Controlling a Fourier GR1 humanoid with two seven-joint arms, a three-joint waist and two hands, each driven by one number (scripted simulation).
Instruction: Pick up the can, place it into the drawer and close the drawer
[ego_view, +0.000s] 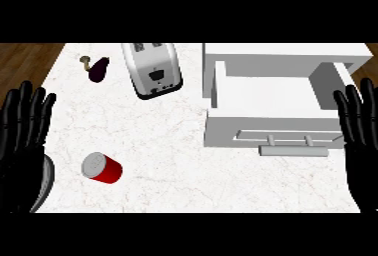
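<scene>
1. The white drawer (277, 102) stands pulled open on the pale marbled tabletop (170, 145), its handle (294, 150) on the front panel facing the near edge; nothing shows inside it but its bare white floor.
2. The red can (102, 168) with a silver lid stands upright on the tabletop, well to the left of the drawer and nearer the front edge, touching nothing.
3. A silver toaster (154, 69) lies just left of the drawer's far corner, and a dark eggplant (97, 69) lies farther left still.
4. The left robot hand (23, 135) rests far left of the drawer, fingers straight and spread, holding nothing.
5. The right robot hand (360, 130) rests at the drawer's right side, fingers straight, holding nothing.
</scene>
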